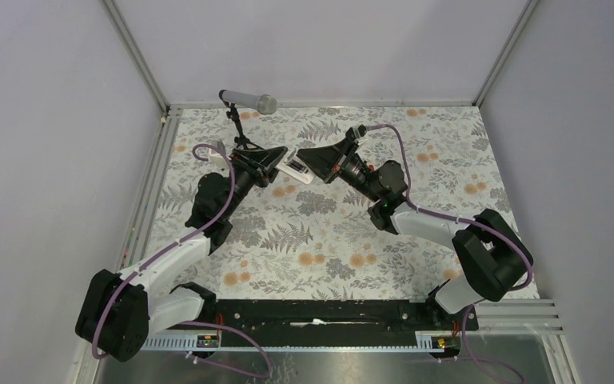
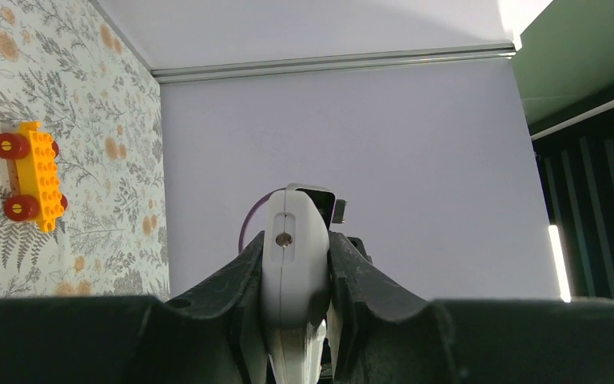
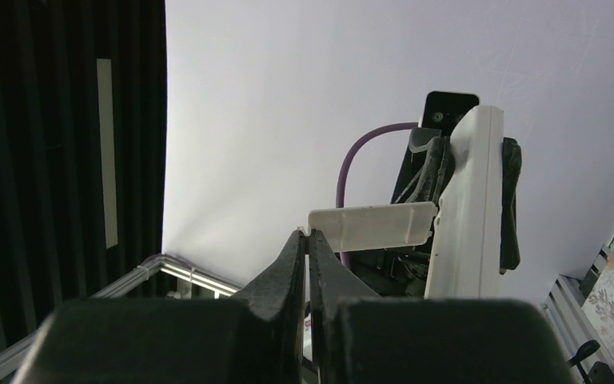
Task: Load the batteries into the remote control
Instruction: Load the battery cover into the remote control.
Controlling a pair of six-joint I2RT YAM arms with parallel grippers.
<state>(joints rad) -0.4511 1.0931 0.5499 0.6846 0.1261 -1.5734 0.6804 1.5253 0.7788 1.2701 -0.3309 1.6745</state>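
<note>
My left jaws are clamped on the remote control (image 2: 294, 264), one finger against each side. They hold it lifted off the bench (image 1: 328, 240), in the air between my two arms. My right jaws are pinched almost fully together on one end of a small flat white cover piece (image 3: 372, 226). Its far end touches one broad face of the remote and stands out from it nearly square, not lying flat against it. From overhead, my two wrists meet nose to nose above the far half of the bench, with the remote between them.

As for progress, I see batteries only in the remote's open compartment: none on the bench and none in either pair of jaws. The compartment itself shows from overhead, and the batteries are already inside. The cover piece is plainly not seated flush, so by my judgement the job is not finished. The cover piece has still to go back on as the last step.

Farther out, a yellow toy car (image 2: 32, 176) with red wheels sits on the bench, well apart from the work. A microphone (image 1: 248, 100) on a small stand stands at the far edge.
</note>
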